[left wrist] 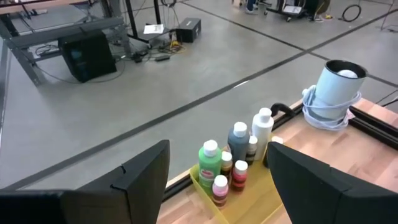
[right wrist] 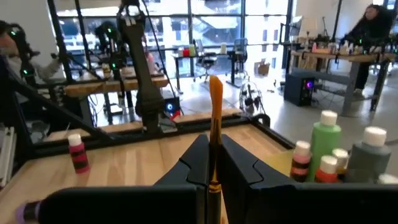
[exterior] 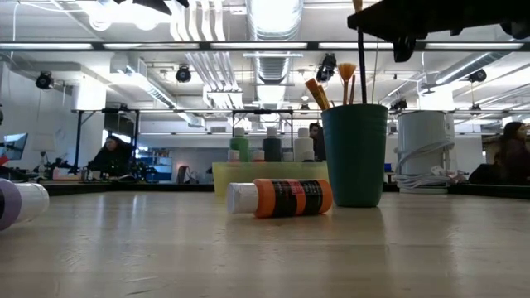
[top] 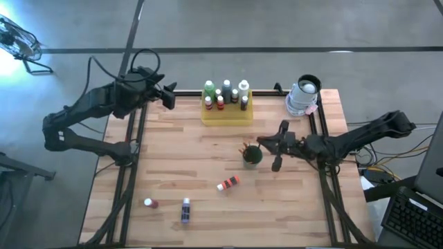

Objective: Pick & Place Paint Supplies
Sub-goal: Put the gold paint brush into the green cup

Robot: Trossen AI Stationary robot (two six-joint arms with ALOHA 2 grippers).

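The right gripper (right wrist: 211, 163) is pinched on a paintbrush (right wrist: 216, 106), its fingers pressed against it near the orange bristles; it hangs over the table (top: 201, 149) just beside the dark green cup (top: 252, 154), which holds more brushes (exterior: 319, 93); an orange bottle (top: 228, 183) lies on its side nearby, two more bottles (top: 185, 210) near the front edge; the yellow tray (top: 227, 114) at the back holds upright bottles; the left gripper (left wrist: 217, 180) waits spread wide by the tray.
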